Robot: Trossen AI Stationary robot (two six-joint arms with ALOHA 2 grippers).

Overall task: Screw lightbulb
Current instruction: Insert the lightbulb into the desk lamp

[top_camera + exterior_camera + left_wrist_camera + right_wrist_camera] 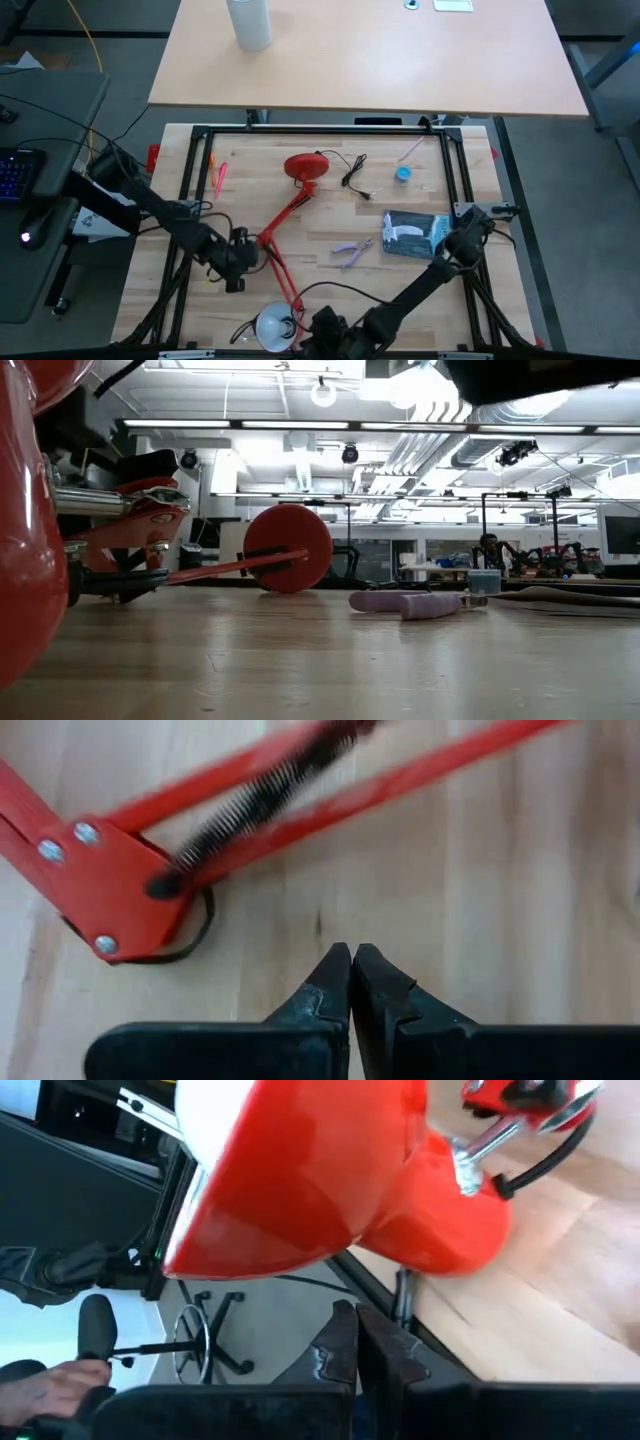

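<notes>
Left gripper (237,262), from above, sits by the red lamp's (290,215) elbow; right gripper (322,325) is beside the shade, where I see the lightbulb (275,327) (near counter (420,317) edge). Wrist views: both grippers closed tight, holding nothing.

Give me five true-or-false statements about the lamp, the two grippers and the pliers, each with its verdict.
1. The left gripper is shut beside the red lamp's elbow joint. True.
2. The right gripper holds the lamp's shade. False: it is shut on nothing, just next to the shade.
3. The purple-handled pliers lie on the table. True.
4. The lamp stands upright on its base. False: it lies flat, base at the far side.
5. The tall white cylinder stands inside the black frame. False: it is on the table beyond.
</notes>
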